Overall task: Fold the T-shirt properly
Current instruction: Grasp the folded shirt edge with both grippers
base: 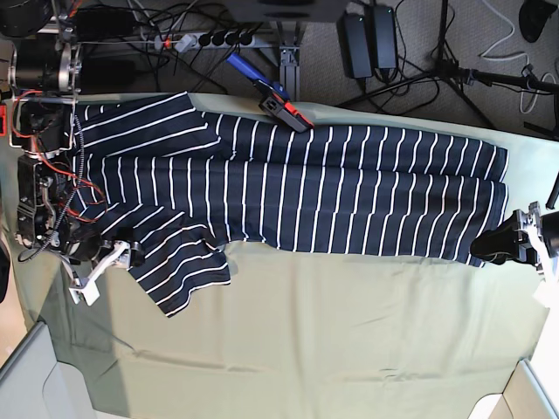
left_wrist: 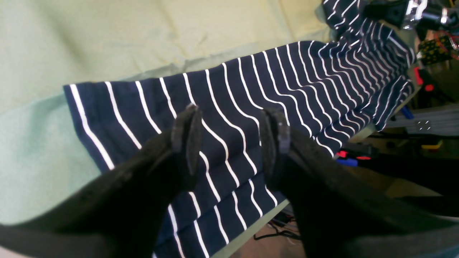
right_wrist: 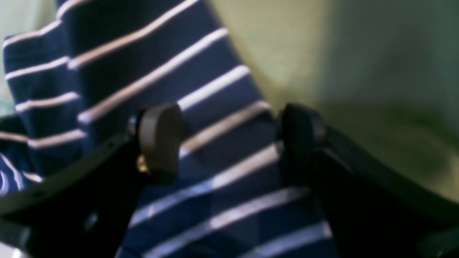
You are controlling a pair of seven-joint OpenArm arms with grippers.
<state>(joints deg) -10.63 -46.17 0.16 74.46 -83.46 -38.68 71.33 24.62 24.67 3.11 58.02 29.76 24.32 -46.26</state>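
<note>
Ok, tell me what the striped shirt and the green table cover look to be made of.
T-shirt: likely soft knit fabric, matte; it drapes and wrinkles, bending the white stripes. Green cloth: seemingly thin woven or felt-like fabric, matte, with shallow creases; the weave is too blurred to tell.

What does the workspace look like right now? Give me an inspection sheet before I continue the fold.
Surface: table covered by a pale green cloth, lightly creased.
Job's things: T-shirt spread lengthwise along the far side of the table, partly folded, one sleeve lying toward the near side.
Clutter: a blue, black and red tool at the shirt's far edge.
Grippers: left gripper open over the shirt's hem end; right gripper open over striped fabric at the sleeve end.
Cables: a power strip and loose leads on the floor beyond the table.
Surroundings: stands and power bricks on the floor.
</note>
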